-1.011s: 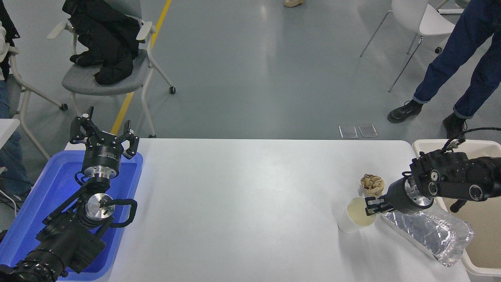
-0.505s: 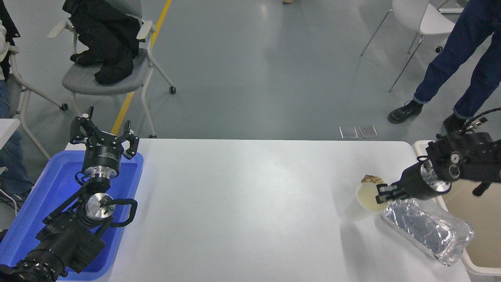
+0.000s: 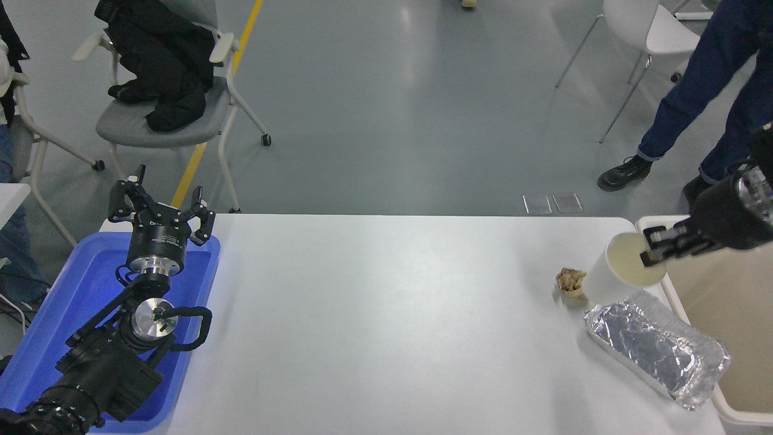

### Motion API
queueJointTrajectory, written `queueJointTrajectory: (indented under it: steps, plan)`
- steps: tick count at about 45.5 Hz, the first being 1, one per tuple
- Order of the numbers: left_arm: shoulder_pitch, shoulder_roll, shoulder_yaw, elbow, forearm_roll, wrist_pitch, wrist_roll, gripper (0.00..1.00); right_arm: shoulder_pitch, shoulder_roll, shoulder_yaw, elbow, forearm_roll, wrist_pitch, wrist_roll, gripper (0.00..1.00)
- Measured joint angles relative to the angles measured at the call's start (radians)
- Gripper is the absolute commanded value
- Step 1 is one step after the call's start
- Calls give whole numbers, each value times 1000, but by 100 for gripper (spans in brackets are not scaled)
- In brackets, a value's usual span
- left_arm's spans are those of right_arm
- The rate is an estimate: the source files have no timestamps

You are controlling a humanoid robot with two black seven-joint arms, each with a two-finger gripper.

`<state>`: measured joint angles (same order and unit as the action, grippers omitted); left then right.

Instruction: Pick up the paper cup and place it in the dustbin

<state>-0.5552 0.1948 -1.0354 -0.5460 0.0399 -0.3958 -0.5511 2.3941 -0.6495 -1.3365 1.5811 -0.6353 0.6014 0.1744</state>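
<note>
White rectangular worktop [image 3: 386, 314] carries everything. Large beige plastic dustbin [image 3: 734, 305] sits off its 3 o'clock edge, placed low for a drop. Crinkled foil tray [image 3: 658, 347] lies at 4 o'clock, just beside the bin. Right pincer [image 3: 655, 249] is clamped on the rim of the small white tapered paper cup [image 3: 622, 272], held tilted and lifted near the bin rim; likely mid-carry. Crumpled brown paper ball [image 3: 570, 283] is at the cup's 9 o'clock. Left pincer [image 3: 160, 208], spread, is parked over the blue tray [image 3: 54, 314].

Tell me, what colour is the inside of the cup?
Cream, inside the white cup; the head view shows it.
</note>
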Motion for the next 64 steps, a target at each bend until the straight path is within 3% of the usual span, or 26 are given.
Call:
queueJointTrajectory:
  steps: [24, 32, 50, 57, 64]
  plan:
    - [0, 0, 0, 0, 0, 0, 0, 99, 124, 25, -82, 40, 10, 25, -6, 0]
    - [0, 0, 0, 0, 0, 0, 0, 99, 127, 14, -120, 15, -51, 20, -7, 0]
    - [0, 0, -1, 0, -1, 0, -2, 99, -98, -235, -89, -289, -297, 1, 16, 0]
    - [0, 0, -1, 0, -1, 0, -2, 99, -343, -336, 73, -500, -389, -54, 40, 0]
    - [0, 0, -1, 0, -2, 0, -2, 99, -657, -367, 301, -708, -433, -149, 52, 0]
